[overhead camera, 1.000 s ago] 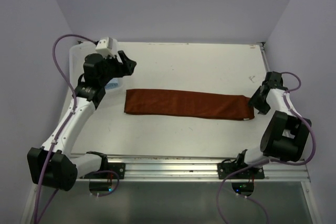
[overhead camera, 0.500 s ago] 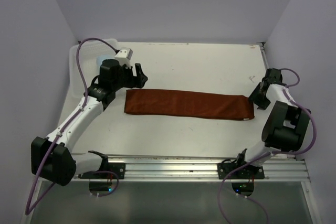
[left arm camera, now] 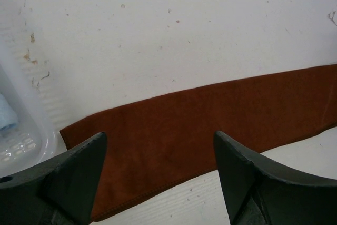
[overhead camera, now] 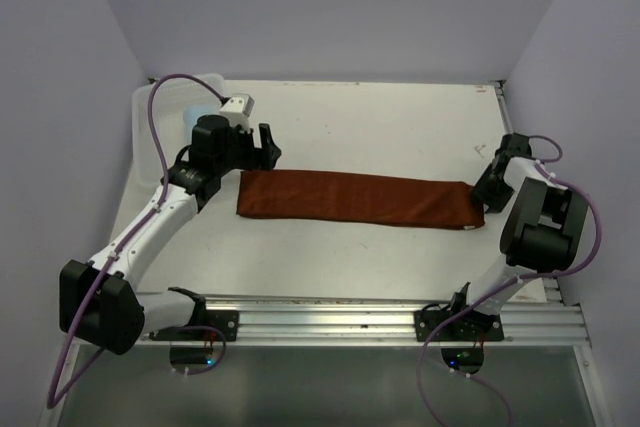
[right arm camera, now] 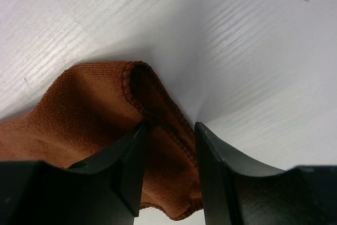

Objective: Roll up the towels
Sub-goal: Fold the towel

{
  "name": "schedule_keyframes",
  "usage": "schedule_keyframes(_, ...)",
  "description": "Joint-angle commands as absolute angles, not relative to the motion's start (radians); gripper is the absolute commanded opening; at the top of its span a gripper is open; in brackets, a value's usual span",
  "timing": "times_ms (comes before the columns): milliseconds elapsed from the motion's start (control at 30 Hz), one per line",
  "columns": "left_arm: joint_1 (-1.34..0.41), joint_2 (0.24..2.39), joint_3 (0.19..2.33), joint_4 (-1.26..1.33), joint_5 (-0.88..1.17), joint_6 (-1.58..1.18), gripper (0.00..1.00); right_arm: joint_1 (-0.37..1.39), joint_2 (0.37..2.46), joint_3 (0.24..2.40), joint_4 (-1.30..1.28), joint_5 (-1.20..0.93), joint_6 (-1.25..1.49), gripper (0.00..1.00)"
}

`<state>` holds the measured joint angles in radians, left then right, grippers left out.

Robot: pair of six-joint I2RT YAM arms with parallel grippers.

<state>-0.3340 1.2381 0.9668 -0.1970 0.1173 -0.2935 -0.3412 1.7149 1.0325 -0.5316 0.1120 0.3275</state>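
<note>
The rust towel (overhead camera: 355,198) lies flat on the table as a long strip running left to right. My left gripper (overhead camera: 266,147) hovers open well above its left end, and in the left wrist view the towel (left arm camera: 221,111) passes under the wide gap between the fingers (left arm camera: 73,177). My right gripper (overhead camera: 487,187) is at the strip's right end. In the right wrist view the towel's (right arm camera: 79,109) raised, folded hem fills the narrow gap between the fingers (right arm camera: 126,167). The sky-blue towel (overhead camera: 195,114) lies in the basket.
A white plastic basket (overhead camera: 145,137) stands at the table's back left corner, beside the left arm; its corner (left arm camera: 21,146) shows in the left wrist view. Walls close in the table on both sides and behind. A metal rail (overhead camera: 330,312) runs along the near edge.
My left arm sank a little towards the rust towel's left end, its jaws widening. My right gripper narrowed on the towel's right end and the arm drew in.
</note>
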Motion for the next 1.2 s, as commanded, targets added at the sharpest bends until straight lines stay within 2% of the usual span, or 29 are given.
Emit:
schedule_keyframes(0,-0.339,1.213,0.965,-0.184,0.101,-0.27,0.85,-0.345,1.723,1.063,-0.538,0.118,0.313,0.44)
schedule_keyframes(167,-0.337,1.21,0.962,-0.186,0.091,-0.268,0.86,-0.344,1.743,1.045,-0.525,0.107,0.328,0.33)
schedule_keyframes(367,-0.339,1.209,0.957,-0.186,0.074,-0.264,0.87,-0.345,1.761,1.054,-0.525,0.084,0.331,0.14)
schedule_keyframes(600,-0.337,1.21,0.957,-0.186,0.077,-0.262,0.87,-0.345,1.7,1.111,-0.601,0.153,0.327,0.03)
schedule_keyframes(1000,-0.341,1.232,0.951,-0.179,0.106,-0.273,0.88,-0.365,1.54,1.279,-0.796,0.265,0.342,0.0)
schedule_keyframes(1167,-0.341,1.23,0.948,-0.172,0.121,-0.276,0.88,-0.345,1.473,1.304,-0.736,0.109,0.319,0.0)
